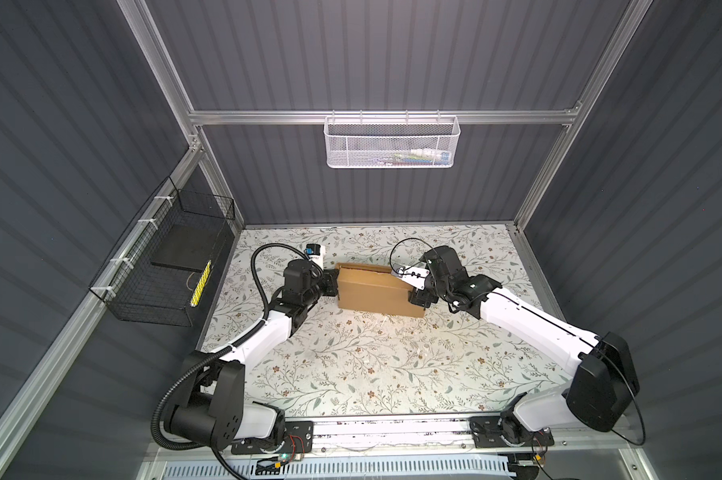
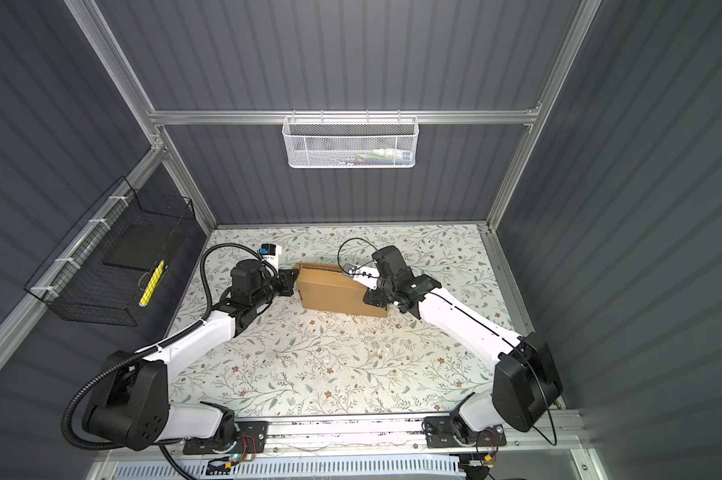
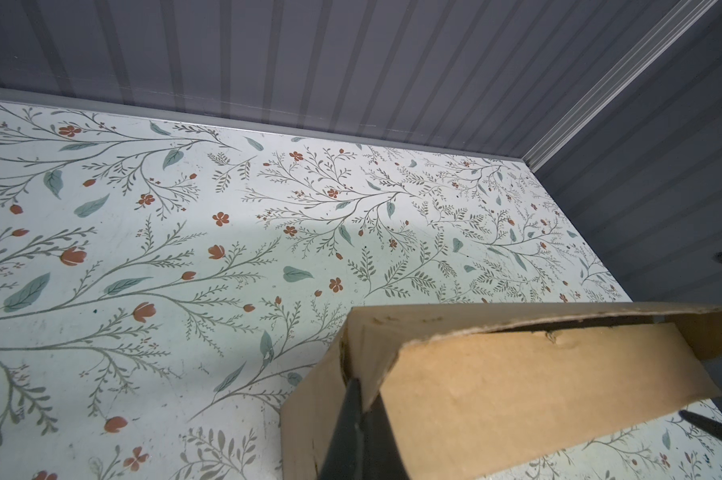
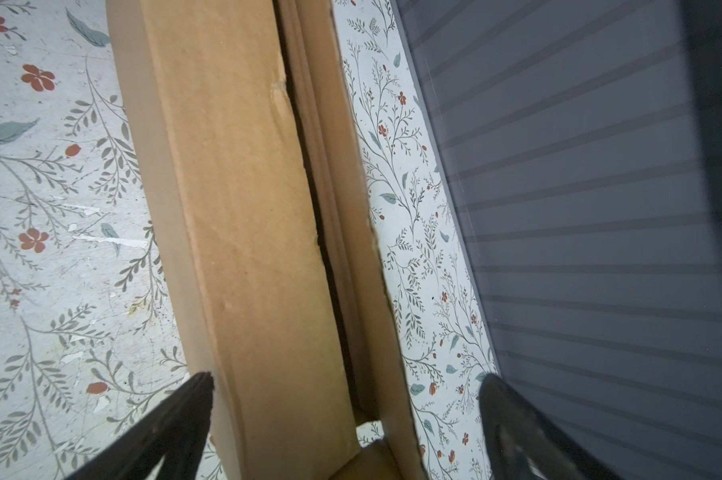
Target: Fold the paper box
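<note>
Centrally toward the back of the floral table [image 1: 351,374]: paper box [image 1: 375,293], brown corrugated cardboard, folded up into a shallow rectangular form. Lying flat, long side across both top views, slightly skewed, held between the two arms.

Top closed by the lid panel [image 4: 247,208], down but not fully seated. Dark slit left open along the rear long edge, plain in the right wrist view and also visible at the end corner in the left wrist view.

At the box's left end: left gripper [image 1: 330,283], level with the end wall. Fingers [image 3: 351,419] closed tight together, pinching a thin cardboard edge at the corner of that end.

At the box's right end: right gripper [image 1: 418,300], spread to full width, straddling that end and gripping nothing. One finger [image 4: 176,415] just beside the front wall; contact not clear. Other finger out past the rear wall, over bare table, apart from the cardboard.

Also on record: white mesh basket [image 1: 392,143] hung on the back rail, contents too blurred to name. Black wire basket [image 1: 164,266] fixed to the left wall, holding a dark flat slab [image 1: 184,247] and a yellow stick-like item [image 1: 201,282].
</note>
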Robot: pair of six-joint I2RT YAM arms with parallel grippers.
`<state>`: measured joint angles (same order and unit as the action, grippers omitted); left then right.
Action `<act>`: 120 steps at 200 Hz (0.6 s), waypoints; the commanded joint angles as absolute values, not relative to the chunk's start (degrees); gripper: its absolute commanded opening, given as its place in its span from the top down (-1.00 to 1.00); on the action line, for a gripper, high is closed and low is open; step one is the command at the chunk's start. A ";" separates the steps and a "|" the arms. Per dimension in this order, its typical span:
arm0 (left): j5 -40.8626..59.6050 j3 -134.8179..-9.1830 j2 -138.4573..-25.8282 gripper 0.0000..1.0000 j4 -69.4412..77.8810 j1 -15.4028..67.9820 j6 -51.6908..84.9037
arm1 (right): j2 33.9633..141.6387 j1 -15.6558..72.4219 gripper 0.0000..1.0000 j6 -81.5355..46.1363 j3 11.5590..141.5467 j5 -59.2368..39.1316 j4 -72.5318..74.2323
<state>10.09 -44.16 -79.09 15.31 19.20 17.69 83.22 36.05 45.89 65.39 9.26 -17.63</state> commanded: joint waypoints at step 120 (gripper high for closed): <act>11.51 -41.31 -79.66 1.00 8.49 19.69 17.72 | 87.36 36.07 -0.75 43.10 69.86 6.73 -19.75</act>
<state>10.31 -43.72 -78.96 15.90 19.20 17.69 86.72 36.10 43.72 67.81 7.90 -18.65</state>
